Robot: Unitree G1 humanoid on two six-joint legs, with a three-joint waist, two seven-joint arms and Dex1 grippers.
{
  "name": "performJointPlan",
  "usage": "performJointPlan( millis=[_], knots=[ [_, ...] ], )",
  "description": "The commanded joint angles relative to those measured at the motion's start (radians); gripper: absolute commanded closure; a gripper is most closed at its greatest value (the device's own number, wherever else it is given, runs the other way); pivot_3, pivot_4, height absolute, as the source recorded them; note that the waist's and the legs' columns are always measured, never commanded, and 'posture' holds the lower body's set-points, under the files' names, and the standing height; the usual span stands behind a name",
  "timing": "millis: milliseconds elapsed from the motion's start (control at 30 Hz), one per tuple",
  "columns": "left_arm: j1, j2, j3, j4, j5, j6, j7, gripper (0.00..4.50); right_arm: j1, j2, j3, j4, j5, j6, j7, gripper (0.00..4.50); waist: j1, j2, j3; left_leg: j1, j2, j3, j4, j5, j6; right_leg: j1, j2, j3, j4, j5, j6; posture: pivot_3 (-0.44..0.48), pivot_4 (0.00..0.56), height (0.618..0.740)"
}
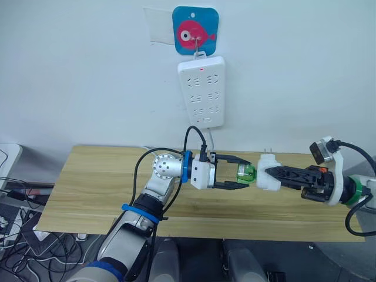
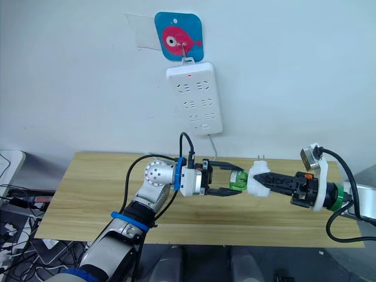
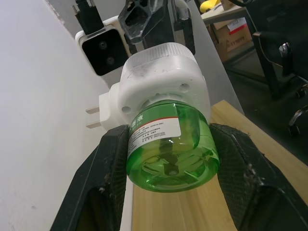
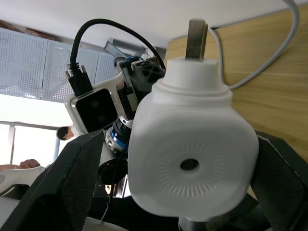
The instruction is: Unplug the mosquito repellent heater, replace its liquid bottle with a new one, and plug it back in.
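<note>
One mosquito repellent heater [image 1: 269, 176] and one green bottle [image 1: 246, 173], held over the wooden table [image 1: 88, 182]; right gripper [image 1: 271, 177] is closing around the heater, left gripper [image 1: 242, 176] pinches the bottle. Left wrist view adds two prongs [image 3: 93, 118]; right wrist view, the heater's round top opening [image 4: 189, 165]

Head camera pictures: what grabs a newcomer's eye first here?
Above the wooden table, the two arms meet: the right gripper is closing around the white heater while the left gripper closes on its green bottle. Behind them a white power strip hangs on the wall under a blue fish hook.
</note>
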Motion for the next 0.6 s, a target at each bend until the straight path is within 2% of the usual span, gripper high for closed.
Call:
performJointPlan(
  millis=[33, 100, 467, 500, 600],
  knots=[
    [-0.017, 0.001, -0.007, -0.022, 0.008, 0.003, 0.03, 2.26, 0.01, -0.028, -0.025, -0.024, 0.025, 0.009, 0.014, 0.91, 0.0, 0.0, 0.0, 0.0, 0.0, 0.0, 0.0, 0.0, 0.0, 0.0, 0.0, 0.0, 0.0, 0.0, 0.0, 0.064, 0.26, 0.74],
    [-0.018, 0.003, -0.009, -0.021, 0.009, 0.007, 0.036, 2.26, 0.014, -0.037, -0.028, -0.02, 0.025, 0.015, 0.021, 1.54, 0.0, 0.0, 0.0, 0.0, 0.0, 0.0, 0.0, 0.0, 0.0, 0.0, 0.0, 0.0, 0.0, 0.0, 0.0, 0.064, 0.26, 0.74],
    [-0.031, 0.004, -0.016, -0.012, 0.002, 0.001, 0.058, 2.26, 0.016, -0.045, -0.019, -0.032, 0.025, 0.004, 0.042, 1.54, 0.0, 0.0, 0.0, 0.0, 0.0, 0.0, 0.0, 0.0, 0.0, 0.0, 0.0, 0.0, 0.0, 0.0, 0.0, 0.065, 0.264, 0.74],
    [-0.02, 0.003, -0.016, -0.038, -0.042, 0.06, 0.039, 2.26, 0.014, -0.046, -0.021, -0.034, 0.025, 0.006, 0.053, 1.54, 0.0, 0.0, 0.0, 0.0, 0.0, 0.0, 0.0, 0.0, 0.0, 0.0, 0.0, 0.0, 0.0, 0.0, 0.0, 0.065, 0.264, 0.74],
    [0.015, 0.056, -0.032, -0.233, -0.289, 0.697, 0.014, 2.26, 0.047, -0.087, -0.027, -0.094, 0.025, 0.01, 0.078, 1.54, -0.001, 0.001, 0.001, 0.0, 0.0, 0.0, 0.0, 0.0, 0.0, 0.0, 0.0, 0.0, 0.0, 0.0, 0.0, 0.064, 0.265, 0.74]
  ],
)
